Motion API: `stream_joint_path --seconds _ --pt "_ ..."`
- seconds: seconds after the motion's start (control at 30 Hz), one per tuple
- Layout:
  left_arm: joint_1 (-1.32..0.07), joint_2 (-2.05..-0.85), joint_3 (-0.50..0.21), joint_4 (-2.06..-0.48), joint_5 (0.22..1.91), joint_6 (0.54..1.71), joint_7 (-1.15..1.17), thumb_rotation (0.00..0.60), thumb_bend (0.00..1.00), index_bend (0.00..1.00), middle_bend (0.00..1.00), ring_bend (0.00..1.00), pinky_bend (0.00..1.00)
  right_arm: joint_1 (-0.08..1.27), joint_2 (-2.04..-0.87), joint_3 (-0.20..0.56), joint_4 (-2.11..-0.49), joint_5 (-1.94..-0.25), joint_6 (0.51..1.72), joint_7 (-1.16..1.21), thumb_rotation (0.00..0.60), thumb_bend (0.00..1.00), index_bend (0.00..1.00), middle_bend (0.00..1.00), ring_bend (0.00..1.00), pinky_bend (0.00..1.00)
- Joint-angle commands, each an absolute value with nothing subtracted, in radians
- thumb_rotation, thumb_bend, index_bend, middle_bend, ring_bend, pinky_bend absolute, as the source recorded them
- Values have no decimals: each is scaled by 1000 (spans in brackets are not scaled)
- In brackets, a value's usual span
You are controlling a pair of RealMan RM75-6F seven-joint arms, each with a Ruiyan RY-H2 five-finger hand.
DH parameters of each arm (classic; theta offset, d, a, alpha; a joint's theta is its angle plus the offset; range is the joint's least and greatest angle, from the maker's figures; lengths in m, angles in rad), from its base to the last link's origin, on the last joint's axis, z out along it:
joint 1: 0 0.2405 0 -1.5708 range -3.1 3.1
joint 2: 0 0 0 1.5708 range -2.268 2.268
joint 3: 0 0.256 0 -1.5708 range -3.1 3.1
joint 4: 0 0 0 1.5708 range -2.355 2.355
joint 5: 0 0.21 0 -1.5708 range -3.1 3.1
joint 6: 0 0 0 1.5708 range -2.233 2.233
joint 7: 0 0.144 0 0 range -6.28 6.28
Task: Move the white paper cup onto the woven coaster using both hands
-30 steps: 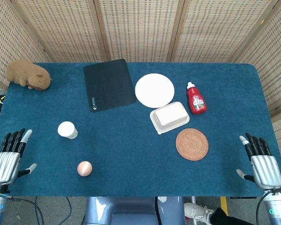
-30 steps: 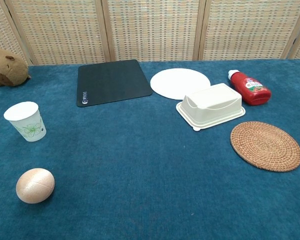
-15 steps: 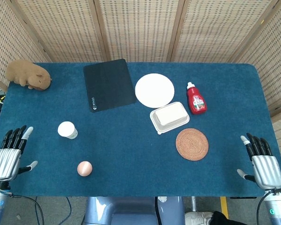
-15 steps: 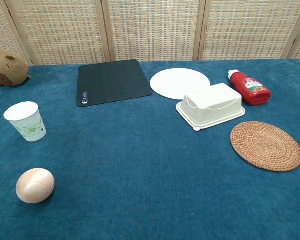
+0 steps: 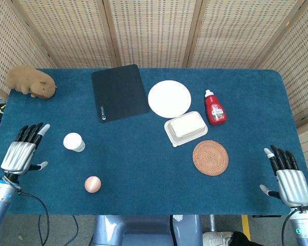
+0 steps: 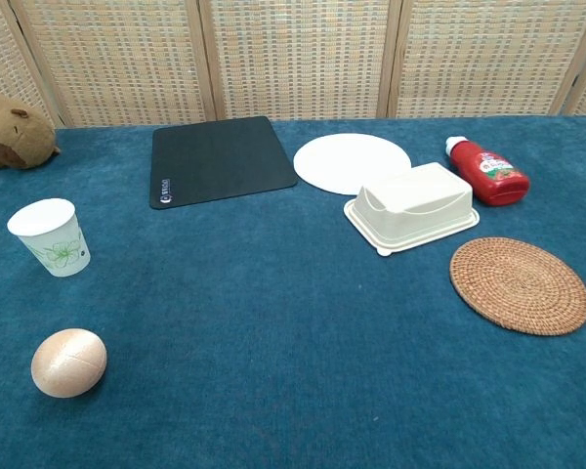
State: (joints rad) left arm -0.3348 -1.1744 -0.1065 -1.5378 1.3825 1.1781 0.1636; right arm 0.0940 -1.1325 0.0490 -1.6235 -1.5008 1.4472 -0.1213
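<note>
On the blue table, the white paper cup stands upright near the left edge, with a green floral print on its side in the chest view. The woven coaster lies flat on the right half, well apart from the cup, just below the white clamshell box.

The left hand hovers at the left edge, near the cup but not touching it, fingers spread and holding nothing. The right hand sits at the right edge, fingers extended and apart, also holding nothing.

Bare cloth runs between cup and coaster; only the wooden ball lies near the front edge, below the cup. Along the rear half sit the black mat, white plate and red bottle. A plush animal occupies the rear left corner.

The mat carries a small white logo, too small to read. The bottle label is illegible.
</note>
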Motion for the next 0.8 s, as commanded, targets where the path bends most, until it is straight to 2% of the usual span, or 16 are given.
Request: stream_joint_path --seconds 0.03,0.37,0.8 --pt "-418 -1165 -147 -1519 1289 1055 229 600 149 0 0 0 0 94 -1132 50 -1622 -1498 1445 -119 600 7 0 0 0 0" --pt "-542 -1205 -167 -1488 1106 869 389 600 168 0 0 0 0 96 -1131 54 -1614 -1487 1439 -98 600 6 0 0 0 0" --pt "-632 -1280 -145 -1442 962 803 510 600 175 0 0 0 0 98 -1130 55 -1606 -1479 1429 -81 600 7 0 0 0 0"
